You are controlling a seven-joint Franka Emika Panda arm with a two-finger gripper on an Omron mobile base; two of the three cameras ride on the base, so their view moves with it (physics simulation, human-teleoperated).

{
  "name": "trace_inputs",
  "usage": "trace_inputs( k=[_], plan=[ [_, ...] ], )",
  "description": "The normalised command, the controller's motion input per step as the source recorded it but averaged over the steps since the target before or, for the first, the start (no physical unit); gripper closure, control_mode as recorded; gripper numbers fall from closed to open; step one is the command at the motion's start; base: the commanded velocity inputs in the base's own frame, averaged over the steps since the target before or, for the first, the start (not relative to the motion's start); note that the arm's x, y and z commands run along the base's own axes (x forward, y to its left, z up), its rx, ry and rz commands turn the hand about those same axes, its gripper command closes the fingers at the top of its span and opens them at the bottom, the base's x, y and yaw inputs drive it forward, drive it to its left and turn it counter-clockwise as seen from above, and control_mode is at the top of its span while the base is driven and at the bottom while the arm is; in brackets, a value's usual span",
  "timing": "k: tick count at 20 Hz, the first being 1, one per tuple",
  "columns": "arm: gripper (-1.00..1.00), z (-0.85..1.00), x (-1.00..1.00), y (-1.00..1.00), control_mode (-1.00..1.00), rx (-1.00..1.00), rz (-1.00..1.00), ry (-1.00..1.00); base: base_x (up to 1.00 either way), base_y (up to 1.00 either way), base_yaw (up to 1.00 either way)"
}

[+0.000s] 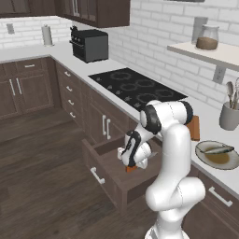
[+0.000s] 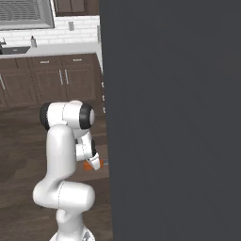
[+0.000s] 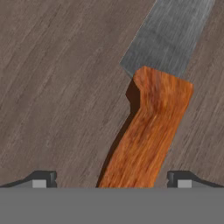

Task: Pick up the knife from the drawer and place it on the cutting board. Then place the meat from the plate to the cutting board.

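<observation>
Arm folded over and bent down from its elbow, wrist pointing into the open drawer (image 1: 108, 164), gripper (image 1: 132, 167) low over the drawer floor near the drawer's right side. Jaws spread wide, one fingertip (image 3: 43, 179) on each side of the knife (image 3: 151, 122) handle, not closed on it; whether they touch the handle cannot be told. Knife lies flat on the drawer floor, orange handle toward the hand, grey blade pointing away

Left base view: drawer pulled out below the counter (image 1: 205, 122) edge, silver bar handle on its front. A bit of orange handle shows just under the gripper. Cutting board (image 1: 194, 128) sits on the counter behind the arm's shoulder, mostly hidden by it. Plate (image 1: 218, 155) near the front edge of the counter, right of the board, meat (image 1: 218, 150) lying across it. Grey utensil holder (image 1: 229, 115) toward the back of the counter behind the plate, cooktop (image 1: 135, 87) further left along the counter

Right base view: large dark flat surface (image 2: 172, 117) blocks the right side; arm seen from the other side, gripper (image 2: 94, 162) down low with orange handle at its tip beside that surface's edge

Hand view: close look at wood grain of drawer floor, handle between the tips, blade running to the upper right
</observation>
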Motion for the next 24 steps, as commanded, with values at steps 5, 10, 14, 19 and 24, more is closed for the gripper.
trace_inputs(
  k=[5,10,14,19,24],
  plan=[
    [1.00,-0.25,0.02,0.01,-1.00,-0.06,0.00,0.00,0.00,0.00,0.00],
    [1.00,-0.05,-0.14,0.00,-1.00,-0.04,0.00,0.00,0.00,0.00,0.00],
    [1.00,0.32,-0.55,0.00,-1.00,0.01,-0.01,0.00,0.00,0.00,0.00],
    [1.00,1.00,-0.40,0.43,-1.00,0.10,-0.02,-0.20,0.00,0.00,0.00],
    [1.00,1.00,-0.23,0.63,-1.00,0.09,0.00,-0.23,0.00,0.00,0.00]
  ],
)
